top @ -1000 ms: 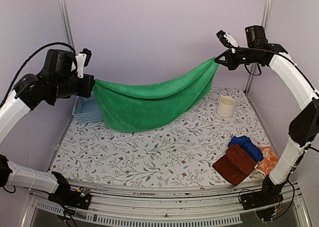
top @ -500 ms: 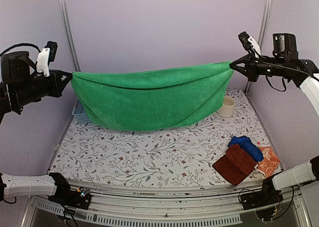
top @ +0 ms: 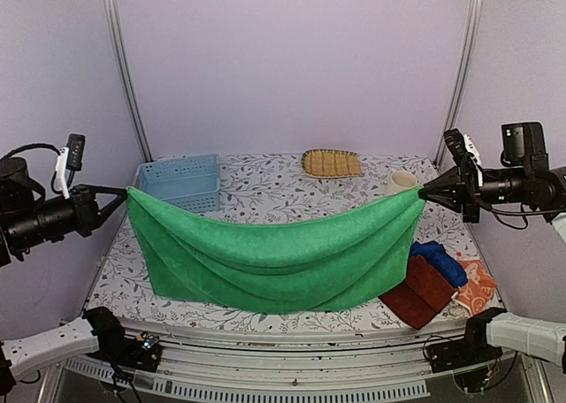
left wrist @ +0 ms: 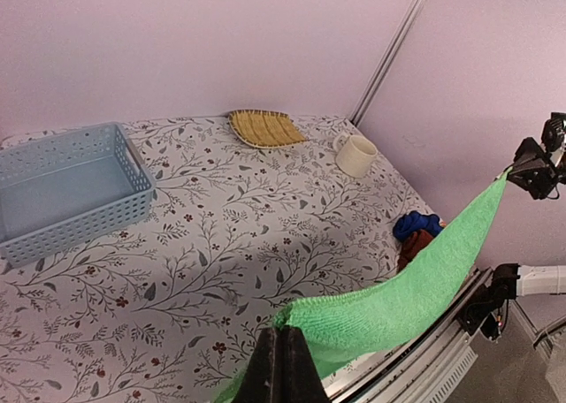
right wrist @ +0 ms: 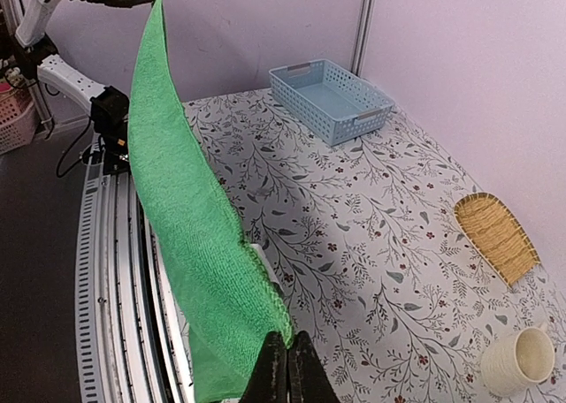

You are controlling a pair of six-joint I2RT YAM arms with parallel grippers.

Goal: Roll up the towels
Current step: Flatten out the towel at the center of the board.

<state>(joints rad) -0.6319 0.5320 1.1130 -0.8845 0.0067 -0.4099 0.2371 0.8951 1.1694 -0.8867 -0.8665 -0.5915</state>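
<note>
The long bright green towel (top: 274, 262) hangs stretched in the air between my two grippers, sagging over the table's near half. My left gripper (top: 124, 193) is shut on its left corner; in the left wrist view (left wrist: 285, 334) the green towel (left wrist: 398, 297) runs off to the right. My right gripper (top: 425, 192) is shut on its right corner, which also shows in the right wrist view (right wrist: 289, 337) with the green towel (right wrist: 177, 209). The reddish-brown towel (top: 420, 290), blue towel (top: 438, 260) and orange towel (top: 478, 284) lie piled at the table's near right.
A pale blue perforated basket (top: 183, 180) stands at the back left. A yellow straw tray (top: 332, 163) lies at the back middle. A cream cup (top: 400, 182) stands at the back right. Metal posts flank the back wall.
Both grippers have moved apart and toward the near edge with the green towel. The towel now hangs nearer, uncovering the basket and tray.
</note>
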